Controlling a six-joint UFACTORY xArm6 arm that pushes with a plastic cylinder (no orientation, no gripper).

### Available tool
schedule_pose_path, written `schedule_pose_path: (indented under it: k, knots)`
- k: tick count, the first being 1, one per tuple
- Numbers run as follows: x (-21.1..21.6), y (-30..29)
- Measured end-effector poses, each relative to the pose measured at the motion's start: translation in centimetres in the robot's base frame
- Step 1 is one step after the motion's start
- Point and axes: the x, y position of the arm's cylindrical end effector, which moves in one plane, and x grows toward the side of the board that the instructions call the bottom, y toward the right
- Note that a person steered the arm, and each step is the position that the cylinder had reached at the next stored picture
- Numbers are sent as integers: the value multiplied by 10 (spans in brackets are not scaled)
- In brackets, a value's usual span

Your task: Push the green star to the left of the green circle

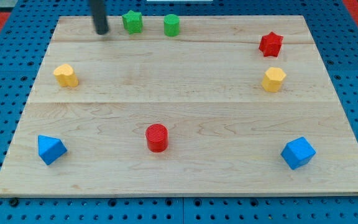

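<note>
The green star (132, 22) lies near the board's top edge, left of the middle. The green circle (171, 25) lies just to its right, a small gap apart. My tip (102, 31) rests on the board a short way to the left of the green star, not touching it. The rod rises from the tip out of the view's top.
A yellow heart (66, 75) lies at the left, a blue triangle (50, 149) at the bottom left, a red cylinder (156, 137) at the bottom centre. A red star (270, 44), a yellow hexagon (273, 79) and a blue cube (298, 153) lie at the right. The wooden board (185, 99) sits on a blue pegboard.
</note>
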Motion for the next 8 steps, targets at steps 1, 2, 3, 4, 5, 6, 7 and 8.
schedule_pose_path:
  k: [1, 2, 3, 4, 5, 6, 7, 8]
  knots:
    - [-24, 40]
    - [-24, 134]
    - [-18, 223]
    - [-16, 274]
    - [-27, 183]
    - [3, 174]
    - [42, 188]
    - [39, 223]
